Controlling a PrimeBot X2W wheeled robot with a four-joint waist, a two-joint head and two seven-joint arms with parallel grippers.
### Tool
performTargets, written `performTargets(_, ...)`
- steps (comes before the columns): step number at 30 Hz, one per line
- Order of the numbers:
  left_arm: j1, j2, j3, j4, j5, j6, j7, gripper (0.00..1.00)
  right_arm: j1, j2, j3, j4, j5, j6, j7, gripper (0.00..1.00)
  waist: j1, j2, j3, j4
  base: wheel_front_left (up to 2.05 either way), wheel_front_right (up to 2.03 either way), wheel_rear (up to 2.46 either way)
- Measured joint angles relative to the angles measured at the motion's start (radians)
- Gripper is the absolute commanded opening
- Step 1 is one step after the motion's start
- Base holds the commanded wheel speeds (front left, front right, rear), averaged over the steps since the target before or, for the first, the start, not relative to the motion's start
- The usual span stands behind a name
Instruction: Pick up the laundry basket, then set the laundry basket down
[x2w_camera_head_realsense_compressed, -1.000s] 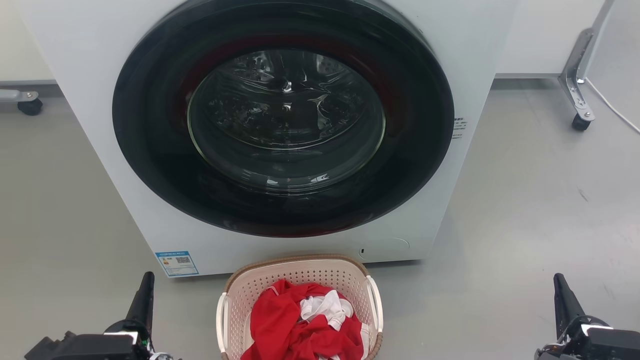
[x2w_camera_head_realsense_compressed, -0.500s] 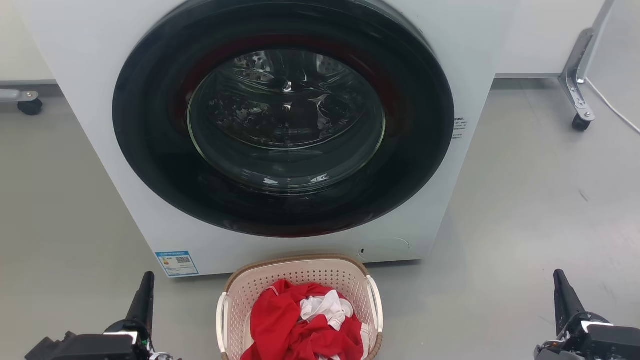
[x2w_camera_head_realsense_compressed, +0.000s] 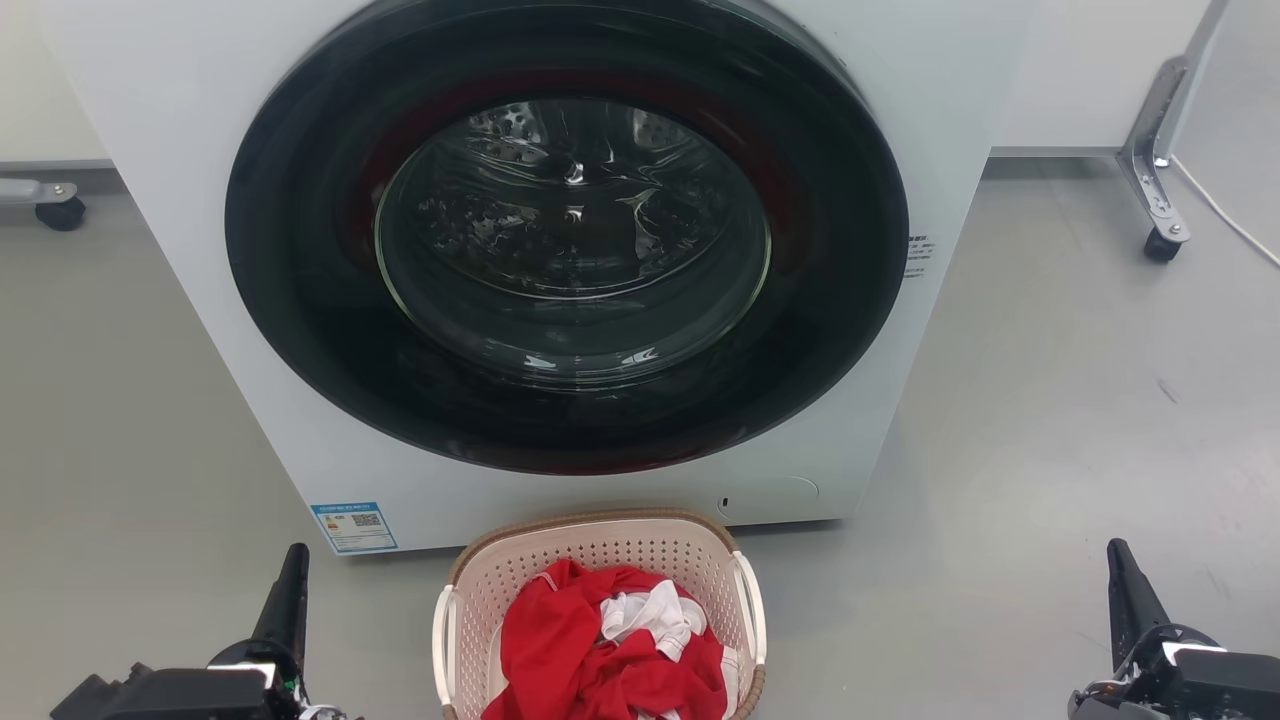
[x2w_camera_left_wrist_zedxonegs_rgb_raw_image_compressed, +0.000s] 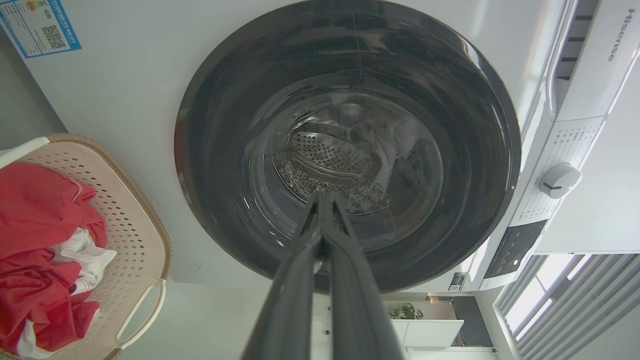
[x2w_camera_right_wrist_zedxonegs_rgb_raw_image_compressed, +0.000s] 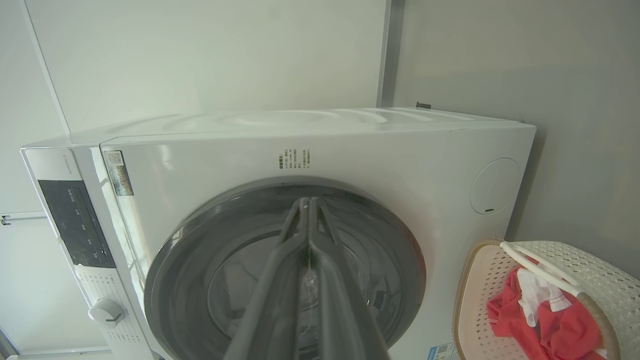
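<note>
Left fingers (x2w_camera_head_realsense_compressed: 285, 605) together, right fingers (x2w_camera_head_realsense_compressed: 1128, 600) together, laundry basket (x2w_camera_head_realsense_compressed: 600, 545) between

Your left gripper (x2w_camera_head_realsense_compressed: 292, 575) and right gripper (x2w_camera_head_realsense_compressed: 1125, 585) sit low at either side, each with fingers pressed together and pointing forward.

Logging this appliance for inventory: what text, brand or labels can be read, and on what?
"Hisense": upper front panel of the washing machine.
Blue label, lower front: QR code; print too small to read.
Small sticker right of the door: too small to read.
Markings around the dial: too small to read.
</note>
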Motion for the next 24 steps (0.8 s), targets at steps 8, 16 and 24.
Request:
performTargets(8, 0.0, 0.0, 0.0, 0.0, 0.0, 0.0, 0.0, 0.0, 0.0, 0.0, 0.0, 0.0, 0.0, 0.0, 0.0, 0.0, 0.0001, 0.0, 0.0, 0.0, 0.0, 0.0, 0.0)
performTargets(16, 0.0, 0.0, 0.0, 0.0, 0.0, 0.0, 0.0, 0.0, 0.0, 0.0, 0.0, 0.0, 0.0, 0.0, 0.0, 0.0, 0.0, 0.0, 0.0, 0.0, 0.0, 0.0, 0.0)
performTargets(24, 0.0, 0.0, 0.0, 0.001, 0.0, 0.0, 0.0, 0.0, 0.0, 0.0, 0.0, 0.0, 0.0, 0.0, 0.0, 0.0, 0.0001, 0.0, 0.0, 0.0, 0.0, 0.0, 0.0)
